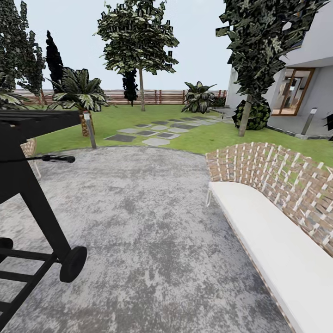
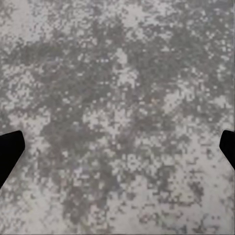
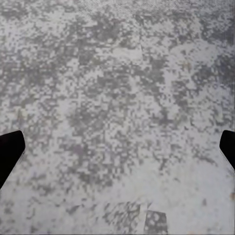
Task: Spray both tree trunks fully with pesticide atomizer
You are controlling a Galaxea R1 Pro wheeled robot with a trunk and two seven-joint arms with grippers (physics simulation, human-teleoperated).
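Left end effector (image 2: 117, 147): two black fingertips (image 2: 10, 152) at opposite edges of the left wrist view, spread wide, nothing between them; beneath it, mottled grey speckled paving (image 2: 117, 98).
Right end effector (image 3: 117, 147): black fingertips (image 3: 10, 152) likewise far apart and empty, over the same grey paving (image 3: 117, 88).
Patio: rough grey mottled ground (image 1: 138, 222) spreading across the near part of the head view.
Black barbecue: dark wheeled grill on slanted legs (image 1: 27, 194), standing at the left of the patio.
Wicker sofa: curved brown woven back with a white cushion (image 1: 277, 231), along the right of the patio.
Stone slabs: pale and dark grey flat stepping stones (image 1: 152, 132) set in green lawn (image 1: 120, 120) beyond the patio.
Trees: one tall tree with a thin bare trunk (image 1: 141, 88) far off near the brown slatted fence (image 1: 157, 96); another leaning trunk (image 1: 245, 115) at the right, beside the white house (image 1: 305, 92).
Palm: short scaly-trunked palm (image 1: 81, 97) at the left of the lawn.
Pesticide atomizer: too small to make out among the slabs.
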